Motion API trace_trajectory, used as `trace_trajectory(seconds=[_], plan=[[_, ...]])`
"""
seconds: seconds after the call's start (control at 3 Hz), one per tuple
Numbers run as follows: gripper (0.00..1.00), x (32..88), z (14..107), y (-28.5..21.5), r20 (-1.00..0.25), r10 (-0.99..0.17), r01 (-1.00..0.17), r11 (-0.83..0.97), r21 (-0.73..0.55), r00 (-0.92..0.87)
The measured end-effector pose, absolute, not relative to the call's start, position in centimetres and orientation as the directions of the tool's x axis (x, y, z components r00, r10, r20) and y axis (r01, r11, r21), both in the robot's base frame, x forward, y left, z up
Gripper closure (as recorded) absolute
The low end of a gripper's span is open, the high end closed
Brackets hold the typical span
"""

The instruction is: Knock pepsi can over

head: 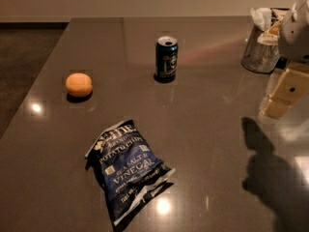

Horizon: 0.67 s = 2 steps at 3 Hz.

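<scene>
Pepsi can (pixel 166 57): stands upright on the far middle of the table (pixel 212 124), nothing touching it.
Gripper (pixel 284 96): at the right edge above the tabletop, well apart from the can; it is spread open.
Chip bag (pixel 130 168): blue sea salt and vinegar, lying flat near the front.
Orange (pixel 78 84): left of the can.
Clear container (pixel 259 54): far right, behind the gripper.

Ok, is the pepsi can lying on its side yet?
No, the can stands upright on the table, and the gripper is over at the right edge, well apart from it.
</scene>
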State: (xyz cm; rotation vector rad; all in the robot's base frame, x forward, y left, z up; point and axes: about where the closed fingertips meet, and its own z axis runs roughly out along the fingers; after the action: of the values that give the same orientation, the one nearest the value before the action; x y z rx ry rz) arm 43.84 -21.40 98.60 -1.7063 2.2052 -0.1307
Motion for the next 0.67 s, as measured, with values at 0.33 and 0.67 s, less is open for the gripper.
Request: trace_trajectory(seconds=[0.33, 0.67], plan=[[0.00, 44.1, 98.7, -21.3, -0.224, -0.950, -0.917, 0.279, -0.286, -0.219], [0.00, 45.6, 98.7, -20.7, -0.257, -0.935, -0.906, 0.313, -0.286, -0.243]])
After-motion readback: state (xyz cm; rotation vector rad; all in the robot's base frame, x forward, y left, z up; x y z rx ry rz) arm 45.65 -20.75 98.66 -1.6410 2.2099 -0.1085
